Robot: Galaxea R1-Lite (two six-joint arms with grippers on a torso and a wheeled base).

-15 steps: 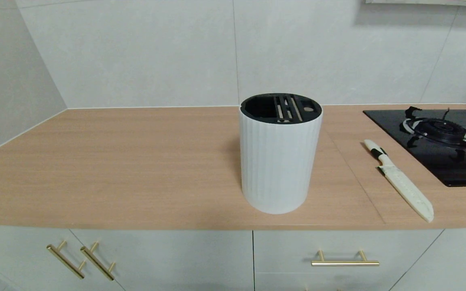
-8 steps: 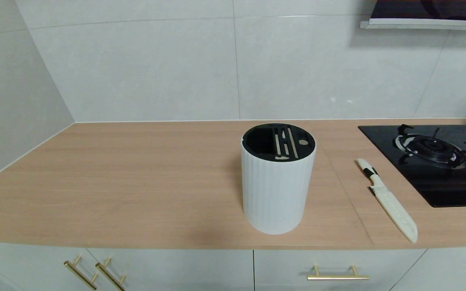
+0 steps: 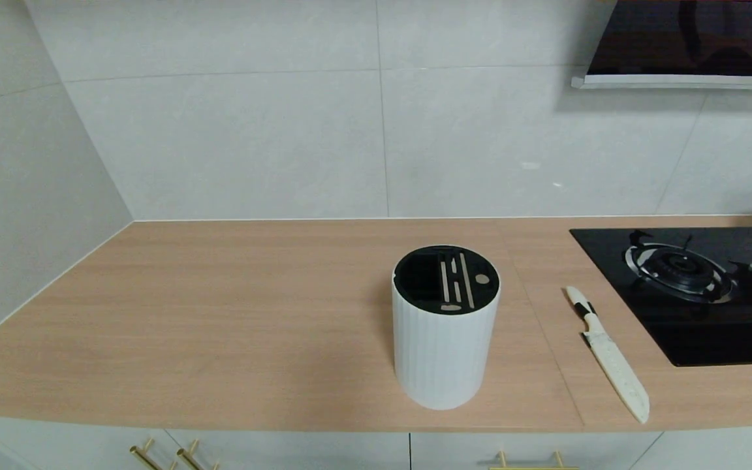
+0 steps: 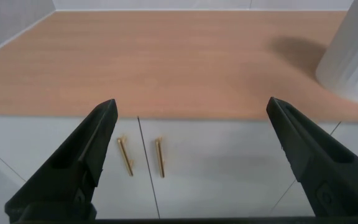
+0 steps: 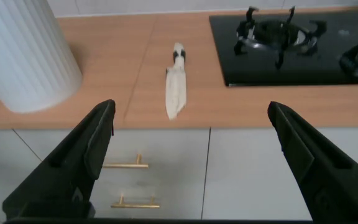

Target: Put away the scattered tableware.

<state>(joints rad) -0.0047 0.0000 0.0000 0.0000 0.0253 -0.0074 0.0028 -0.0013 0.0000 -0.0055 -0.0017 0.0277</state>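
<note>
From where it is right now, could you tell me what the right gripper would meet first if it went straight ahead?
Probably the knife: the open right gripper points at its blade end, lying near the front edge of the counter. Depth is unclear, so it might strike that edge first.

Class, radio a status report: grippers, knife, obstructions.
Left gripper, right gripper open, empty. Knife flat on counter between holder and hob. Nothing blocking it.

Holder [image 3: 444,352] on the counter [image 3: 219,307] near its front edge, knife [image 3: 608,358] to the right, hob [image 3: 696,334] farther right.
</note>
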